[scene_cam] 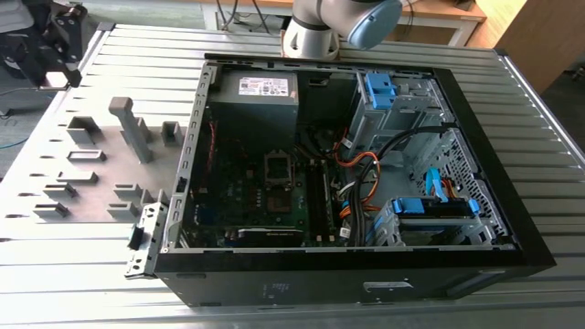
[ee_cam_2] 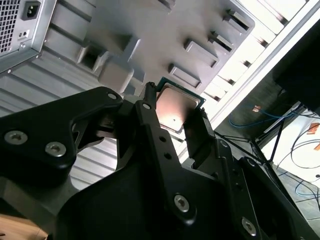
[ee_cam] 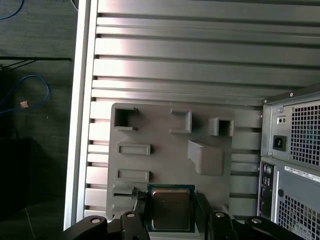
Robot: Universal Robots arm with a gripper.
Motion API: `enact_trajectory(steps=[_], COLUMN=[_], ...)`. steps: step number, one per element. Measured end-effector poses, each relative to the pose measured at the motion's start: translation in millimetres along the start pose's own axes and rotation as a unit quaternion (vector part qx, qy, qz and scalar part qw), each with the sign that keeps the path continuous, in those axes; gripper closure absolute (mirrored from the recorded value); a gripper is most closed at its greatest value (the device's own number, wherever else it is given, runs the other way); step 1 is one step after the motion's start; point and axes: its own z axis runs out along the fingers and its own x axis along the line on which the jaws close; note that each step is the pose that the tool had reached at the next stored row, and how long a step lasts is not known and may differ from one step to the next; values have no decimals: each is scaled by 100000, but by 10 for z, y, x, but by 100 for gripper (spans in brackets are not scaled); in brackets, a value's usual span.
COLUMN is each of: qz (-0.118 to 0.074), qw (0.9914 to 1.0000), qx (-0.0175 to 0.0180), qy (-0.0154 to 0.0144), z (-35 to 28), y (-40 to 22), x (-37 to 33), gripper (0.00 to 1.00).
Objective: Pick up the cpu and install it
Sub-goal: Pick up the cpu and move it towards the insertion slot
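Note:
The cpu, a thin square chip with a silvery top and green edge, sits between my gripper's two black fingers, which are shut on its opposite sides. It hangs above the far edge of the grey holder plate. In the exterior view my gripper is at the far left, over the table beside the plate and well away from the open computer case. The motherboard's silvery socket bracket lies in the middle of the case.
The plate carries several raised grey pockets and an upright post. The grey power supply fills the case's far corner. Orange and black cables and blue drive bays crowd the exterior view's right side. The ribbed metal table surrounds everything.

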Motion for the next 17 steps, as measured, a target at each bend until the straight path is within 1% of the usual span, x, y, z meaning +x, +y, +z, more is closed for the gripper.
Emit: enact_trajectory(steps=[10, 17], qz=[8, 14], qw=[100000, 100000], qx=[-3, -12], qy=[136, 284], z=[-5, -9], y=[-12, -22], x=[-311, -571], gripper=[53, 53])
